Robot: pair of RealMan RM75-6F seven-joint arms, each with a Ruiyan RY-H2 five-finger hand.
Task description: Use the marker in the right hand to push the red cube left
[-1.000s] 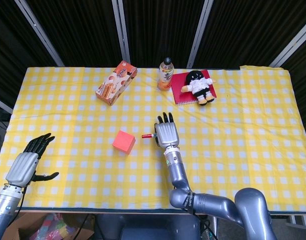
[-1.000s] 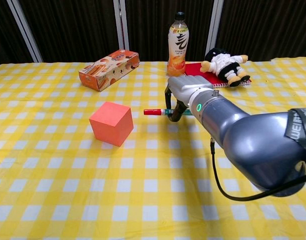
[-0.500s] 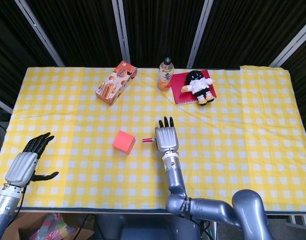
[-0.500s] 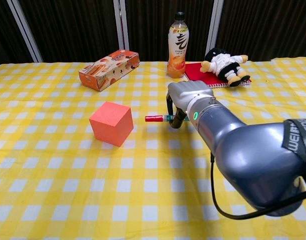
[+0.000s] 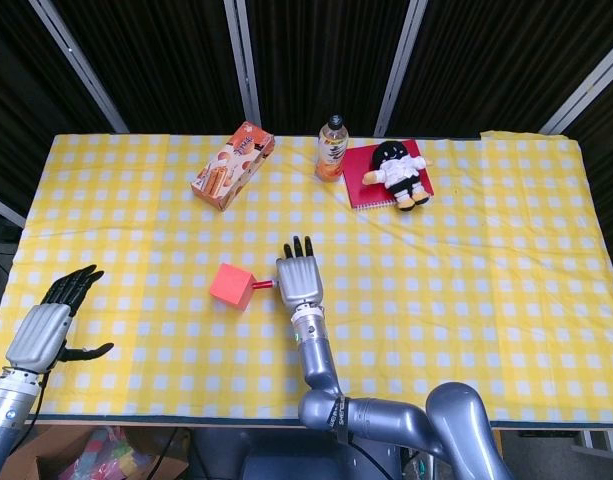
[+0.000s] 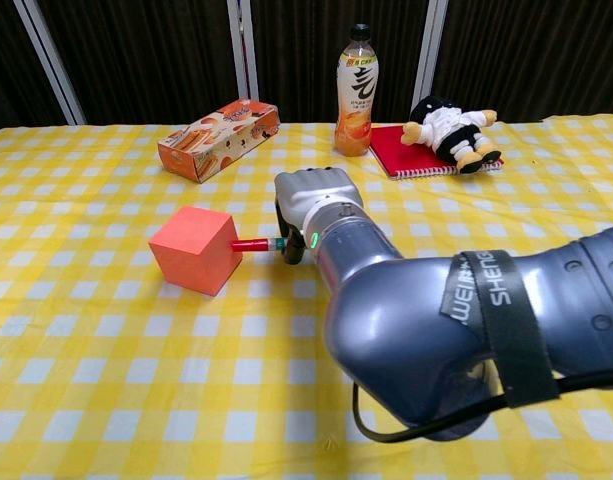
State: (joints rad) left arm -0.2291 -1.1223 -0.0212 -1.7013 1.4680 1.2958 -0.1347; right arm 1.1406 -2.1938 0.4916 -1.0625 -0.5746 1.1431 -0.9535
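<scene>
The red cube (image 5: 232,285) (image 6: 194,249) sits on the yellow checked cloth, left of centre. My right hand (image 5: 299,279) (image 6: 314,205) grips a marker (image 6: 257,244) (image 5: 265,284) that points left, and its red cap touches the cube's right face. Most of the marker's barrel is hidden under the hand. My left hand (image 5: 52,323) hangs open at the table's front left corner, far from the cube; the chest view does not show it.
A snack box (image 5: 233,164) (image 6: 218,138) lies at the back left. A drink bottle (image 5: 332,147) (image 6: 357,88) stands at the back centre beside a red notebook (image 5: 371,171) (image 6: 392,150) with a plush doll (image 5: 400,172) (image 6: 447,124) on it.
My right hand has moved left with the marker until its cap met the cube. The cube has slid left on the cloth. The left hand has barely shifted.
</scene>
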